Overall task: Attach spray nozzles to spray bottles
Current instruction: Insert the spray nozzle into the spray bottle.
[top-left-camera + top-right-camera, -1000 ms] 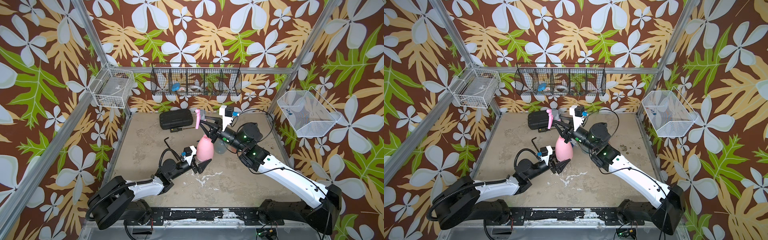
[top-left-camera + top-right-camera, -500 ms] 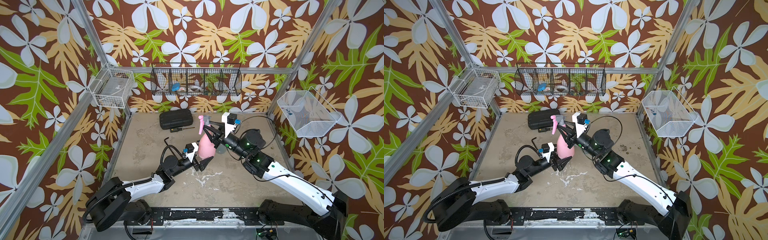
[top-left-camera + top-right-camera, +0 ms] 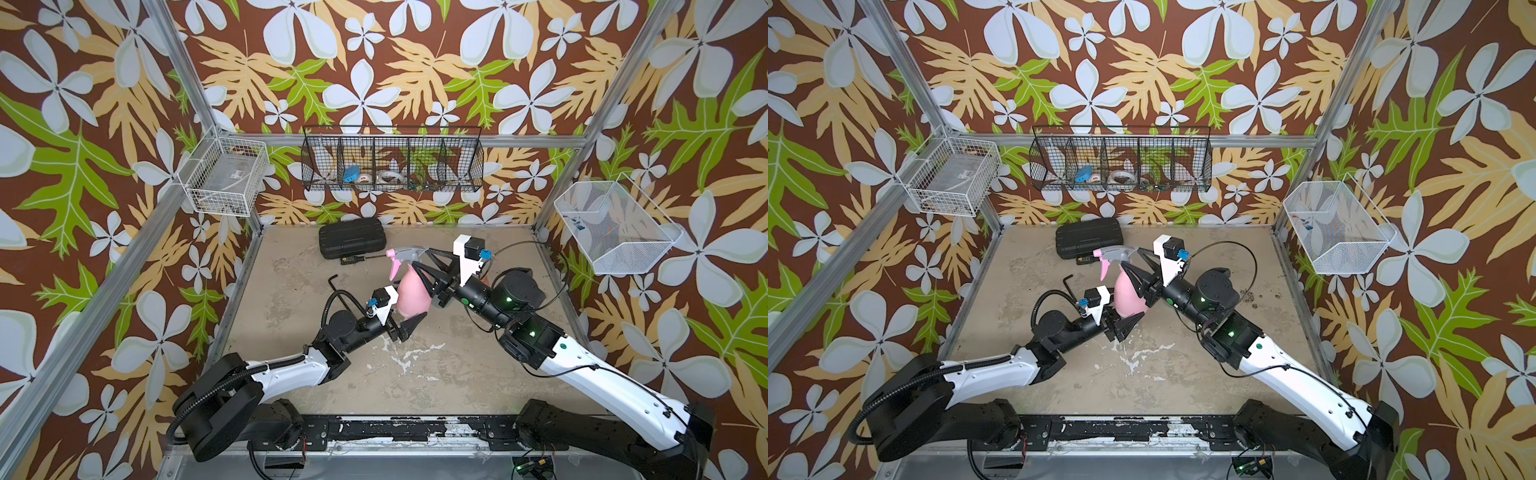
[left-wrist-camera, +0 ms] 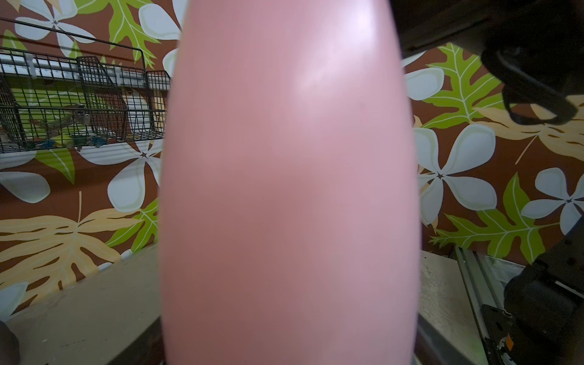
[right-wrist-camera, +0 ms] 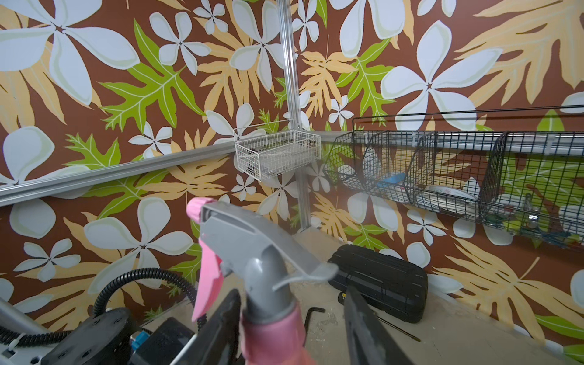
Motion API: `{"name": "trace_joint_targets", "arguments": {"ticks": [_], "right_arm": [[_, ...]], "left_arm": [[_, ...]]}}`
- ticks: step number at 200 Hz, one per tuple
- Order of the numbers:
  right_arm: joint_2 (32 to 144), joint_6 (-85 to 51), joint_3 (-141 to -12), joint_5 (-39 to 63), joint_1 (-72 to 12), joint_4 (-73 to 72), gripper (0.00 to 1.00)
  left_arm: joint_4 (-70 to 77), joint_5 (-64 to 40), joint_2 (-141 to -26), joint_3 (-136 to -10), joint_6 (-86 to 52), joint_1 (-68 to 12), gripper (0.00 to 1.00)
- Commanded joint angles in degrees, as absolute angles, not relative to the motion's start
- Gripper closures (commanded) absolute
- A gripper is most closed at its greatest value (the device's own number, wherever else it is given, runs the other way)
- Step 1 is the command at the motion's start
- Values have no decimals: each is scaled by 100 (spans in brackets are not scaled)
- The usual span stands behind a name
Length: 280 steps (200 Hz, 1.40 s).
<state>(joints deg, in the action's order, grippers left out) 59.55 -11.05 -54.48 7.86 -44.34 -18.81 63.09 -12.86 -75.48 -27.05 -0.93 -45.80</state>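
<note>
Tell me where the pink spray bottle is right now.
In both top views the pink spray bottle is mid-table, its lower body gripped by the left claw and its neck inside the open right claw, near the black case.

left arm low, reaching forward | left claw (image 3: 407, 321) clamped on pink bottle (image 3: 411, 291) | right claw (image 3: 417, 261) parted, raised

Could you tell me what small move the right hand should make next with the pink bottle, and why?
I would probably close the right hand on the pink collar and twist. The pink and grey nozzle sits on the pink bottle, gripped low by the left hand, while the right hand's jaws stand open either side of the collar. Thread tightness cannot be seen.
</note>
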Motion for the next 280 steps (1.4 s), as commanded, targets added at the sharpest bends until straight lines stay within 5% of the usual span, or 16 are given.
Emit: {"name": "trace_joint_targets", "arguments": {"ticks": [1, 53, 88, 129, 216, 280], "right_arm": [[5776, -959, -5381, 687, -4446, -1632, 45], [5563, -366, -6370, 725, -4287, 225, 26], [6196, -72, -7595, 2195, -3571, 1519, 8], [7082, -149, -8361, 3670, -3410, 1784, 4], [7306, -338, -8113, 4122, -3428, 1400, 17], [7199, -452, -7839, 3911, -3426, 1148, 49]], "left_arm": [[6605, -1222, -7581, -2718, 91, -4570, 23], [6488, -1340, -7541, -2489, 319, -4569, 22], [6144, -1575, -7331, -2313, 386, -4569, 21], [5778, -1701, -7078, -2206, 431, -4566, 19], [5531, -2130, -7149, -2346, 236, -4359, 18], [5739, -2284, -7207, -2392, 70, -4218, 18]]}}
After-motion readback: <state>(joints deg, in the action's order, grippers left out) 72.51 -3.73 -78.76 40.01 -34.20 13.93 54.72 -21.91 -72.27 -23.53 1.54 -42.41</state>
